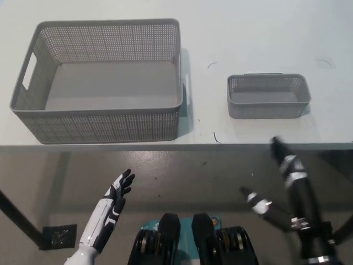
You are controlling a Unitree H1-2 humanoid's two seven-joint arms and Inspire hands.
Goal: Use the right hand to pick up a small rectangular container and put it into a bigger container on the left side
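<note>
R hand [278, 171] below sm basket [268, 96].

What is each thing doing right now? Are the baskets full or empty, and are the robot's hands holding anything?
Big grey mesh plastic basket: empty, upright on the white table.
Small grey mesh rectangular basket: empty, upright, untouched.
White left hand: open, holding nothing, below the table edge.
Black right hand: open, holding nothing, below the small basket.
</note>
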